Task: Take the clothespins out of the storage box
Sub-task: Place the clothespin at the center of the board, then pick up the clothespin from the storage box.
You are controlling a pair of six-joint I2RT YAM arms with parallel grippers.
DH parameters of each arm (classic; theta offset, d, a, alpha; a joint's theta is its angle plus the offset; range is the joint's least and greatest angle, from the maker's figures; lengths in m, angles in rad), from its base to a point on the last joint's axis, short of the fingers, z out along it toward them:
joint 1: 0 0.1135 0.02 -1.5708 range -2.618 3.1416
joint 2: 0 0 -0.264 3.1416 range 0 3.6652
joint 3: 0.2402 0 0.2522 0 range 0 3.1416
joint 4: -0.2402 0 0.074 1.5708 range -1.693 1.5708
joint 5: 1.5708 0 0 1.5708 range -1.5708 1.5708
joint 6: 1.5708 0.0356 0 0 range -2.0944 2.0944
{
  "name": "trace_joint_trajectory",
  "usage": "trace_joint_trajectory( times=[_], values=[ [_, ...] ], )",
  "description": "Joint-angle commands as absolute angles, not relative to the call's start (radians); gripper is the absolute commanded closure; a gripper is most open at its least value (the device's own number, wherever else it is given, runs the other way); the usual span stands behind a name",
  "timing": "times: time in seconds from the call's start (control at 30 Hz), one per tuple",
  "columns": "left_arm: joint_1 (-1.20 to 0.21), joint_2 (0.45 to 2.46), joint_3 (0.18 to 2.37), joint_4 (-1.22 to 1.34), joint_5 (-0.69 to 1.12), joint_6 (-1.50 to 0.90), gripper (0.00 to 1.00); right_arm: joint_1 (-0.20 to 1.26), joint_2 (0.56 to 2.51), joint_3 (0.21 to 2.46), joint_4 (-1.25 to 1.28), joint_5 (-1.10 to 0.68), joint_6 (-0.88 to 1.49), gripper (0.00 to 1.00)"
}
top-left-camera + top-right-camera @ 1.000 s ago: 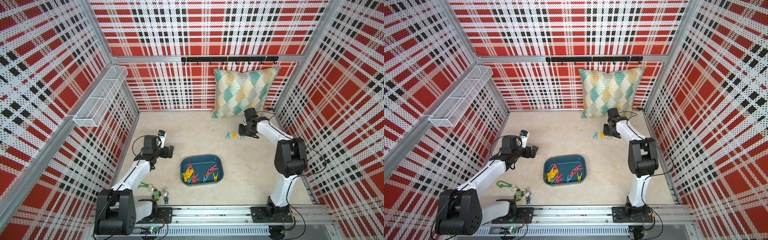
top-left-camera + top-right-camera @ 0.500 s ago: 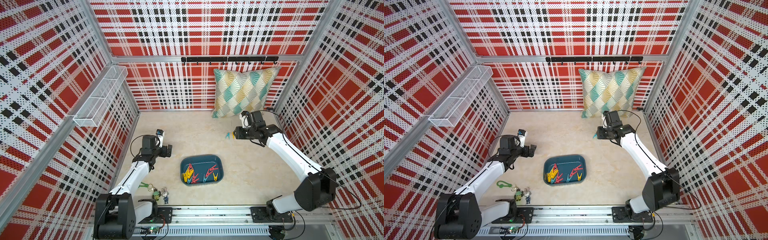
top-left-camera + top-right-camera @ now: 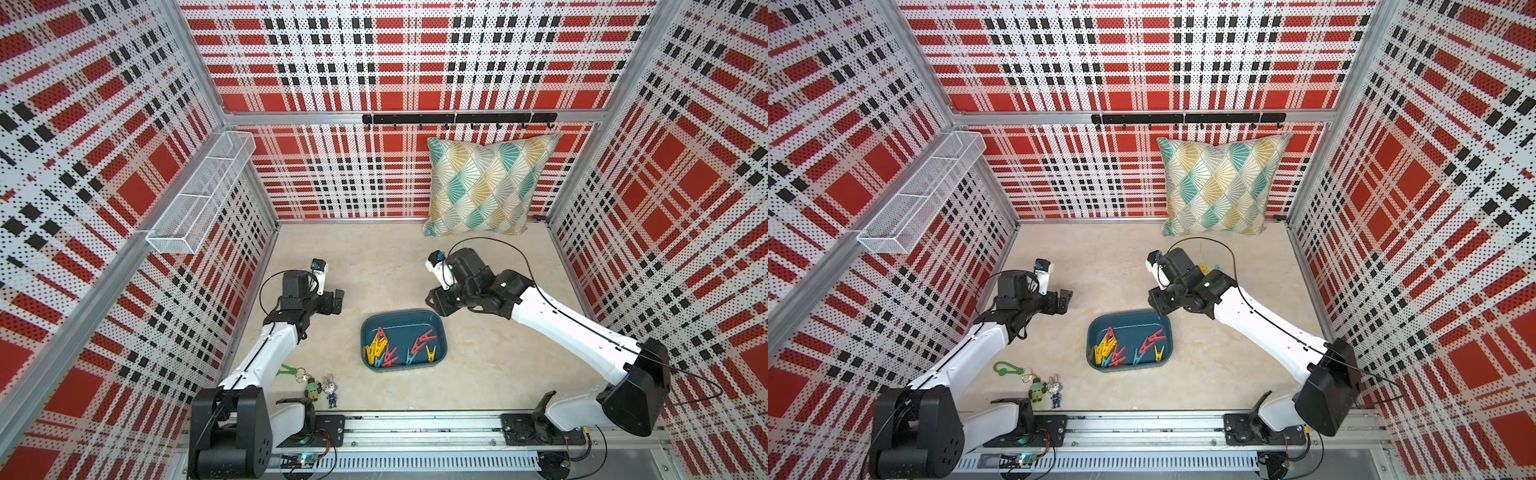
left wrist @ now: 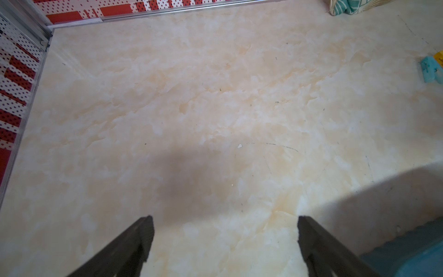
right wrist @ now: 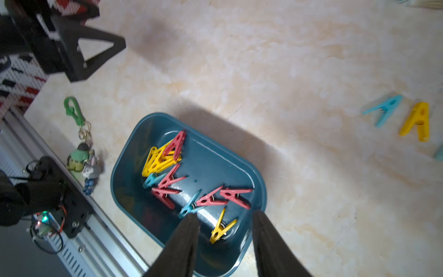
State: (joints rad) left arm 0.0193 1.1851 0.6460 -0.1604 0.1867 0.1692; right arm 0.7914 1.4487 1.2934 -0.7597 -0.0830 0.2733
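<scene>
The storage box (image 3: 409, 326) stands on the table (image 3: 374, 257) a little behind the middle of the front edge. Its long axis runs almost parallel to that edge. Inside it lie the clothespins (image 3: 377, 345), all flat. A yellow bunch with one red on top is at the left end of the box, with long axes diagonal. Two red pins (image 5: 224, 195) in the right half lie from front-left to back-right. A single yellow pin (image 5: 221, 227) lies by the front right corner of the box, with its long axis about front to back.

Outside the box, a teal pin (image 5: 383, 110) and a yellow one (image 5: 416, 121) lie side by side on the table toward the back right corner, near the pillow (image 3: 486, 187).

The right gripper (image 5: 224, 214) hangs over the back right corner of the box; its jaws stand partly apart and nothing is between them. The left gripper (image 4: 225, 220) is spread wide and empty, over bare table to the left of the box, near the left edge.
</scene>
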Motion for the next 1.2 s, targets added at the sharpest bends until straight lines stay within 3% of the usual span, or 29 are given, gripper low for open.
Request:
trace_joint_trajectory(
  times=[0.0,0.27,1.17],
  values=[
    [0.030,1.179,0.664,-0.181,0.222,0.194,0.01,0.855,1.496,1.347,-0.807,-0.041,0.236,0.56],
    [0.034,1.179,0.664,-0.195,0.248,0.216,0.01,0.975,1.619,1.431,-0.862,0.008,0.215,0.57],
    [0.048,1.197,0.670,-0.225,0.290,0.255,0.01,1.034,1.815,1.506,-0.956,0.047,0.105,0.56]
  ],
)
